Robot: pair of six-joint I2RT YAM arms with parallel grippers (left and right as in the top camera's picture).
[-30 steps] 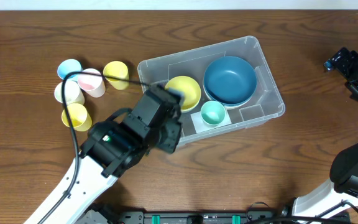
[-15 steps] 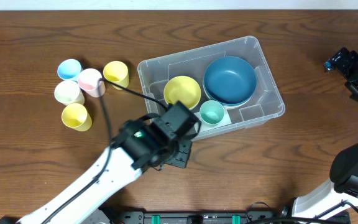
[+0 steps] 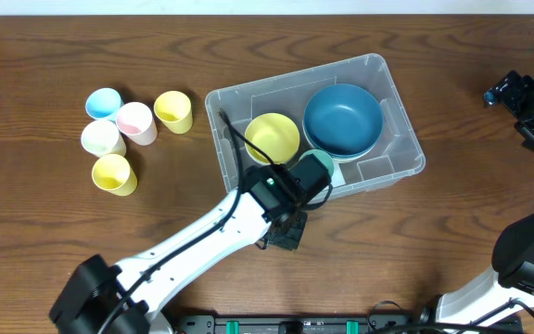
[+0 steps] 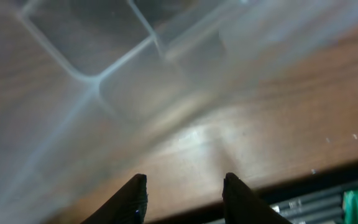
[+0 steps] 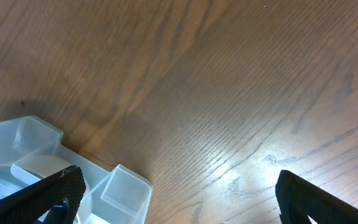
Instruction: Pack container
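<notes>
The container point(image 3: 386, 165) sits a little right of the counter's point(image 3: 44, 241) middle, turned slightly askew. Inside it a yellow bowl point(image 3: 273, 137) lies toward the left end and a larger blue bowl point(image 3: 342, 119) toward the right, the 2 just beside each other. A teal cup point(image 3: 321, 164) stands against the near wall, half hidden under the left arm point(image 3: 211, 232). That arm reaches in from the counter's near-left corner, and its head hangs over the container's near long wall, blocking the view of that wall. In the left wrist view the left jaws stand apart with only bare wood between them, the blurred clear wall close above. 5 cups cluster well to the left of the container: a light blue cup point(image 3: 104, 103), a pink cup point(image 3: 135, 121), a yellow cup point(image 3: 172, 110) nearest the container, a white cup point(image 3: 100, 137), and a second yellow cup point(image 3: 113, 173) closest to the near edge. The right jaws, by the counter's right edge, are spread wide over bare wood, 1 corner of the container point(image 5: 123, 186) showing low in the right wrist view.
</notes>
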